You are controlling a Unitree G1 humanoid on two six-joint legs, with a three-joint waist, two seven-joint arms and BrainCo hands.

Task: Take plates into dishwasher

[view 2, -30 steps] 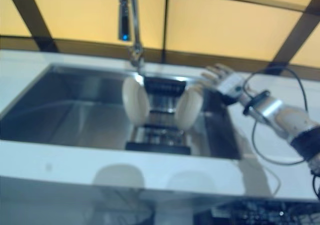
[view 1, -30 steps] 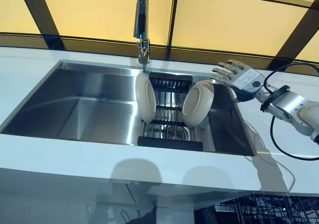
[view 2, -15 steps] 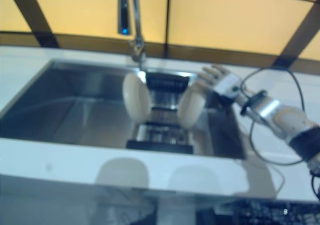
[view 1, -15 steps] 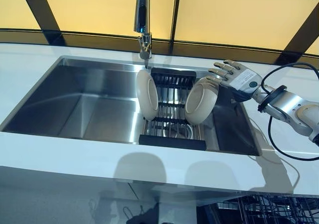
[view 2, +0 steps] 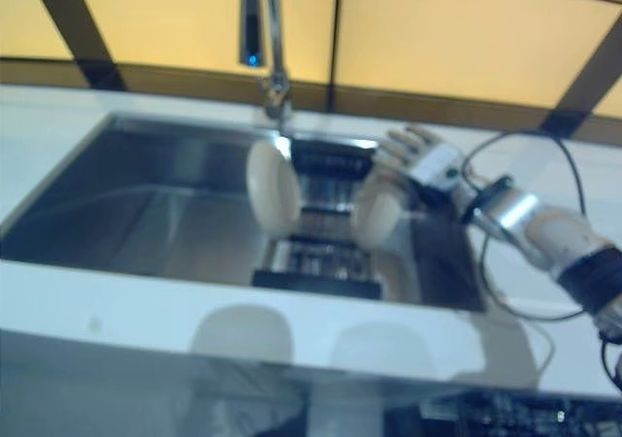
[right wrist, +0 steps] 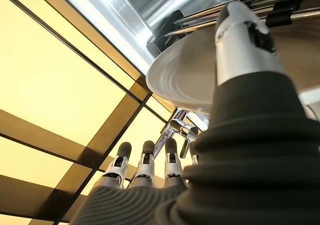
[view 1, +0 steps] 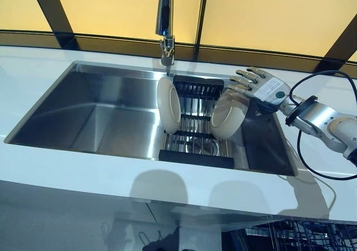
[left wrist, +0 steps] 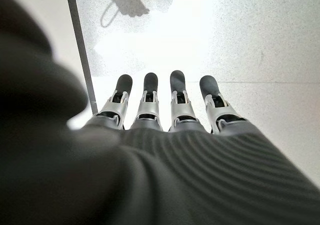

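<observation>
- Since the earlier frame the right hand [view 1: 262, 87] is closing in from 3 o'clock on the nearer plate [view 1: 228, 116]; a second ago it was hovering just clear of the rim, and now its fingers [view 1: 241, 82] are reaching over the top edge. The whole view is also sliding a little, so the camera is moving, not the sink.
- The sink [view 1: 83, 114] is taking up most of the scene, sunk into the white tabletop [view 1: 67, 175], with the faucet [view 1: 165, 22] hanging at 12 o'clock over the rack.
- The dish rack [view 1: 195, 128] is sitting across the basin's right part, holding both plates on edge so a hand can take a rim from above.
- The second plate [view 1: 168, 105] is standing at 9 o'clock of the first, well apart from it and untouched.
- The right hand's fingers are spreading straight and apart; in its wrist view the thumb [right wrist: 240, 40] is lying against the plate's face, so the grasp is probably not yet closed.
- The left hand [left wrist: 165, 110] is hanging idle over the floor, fingers straight, side by side and empty.
- Dishwasher wire [view 1: 301, 234] is showing at 5 o'clock, below the tabletop.
</observation>
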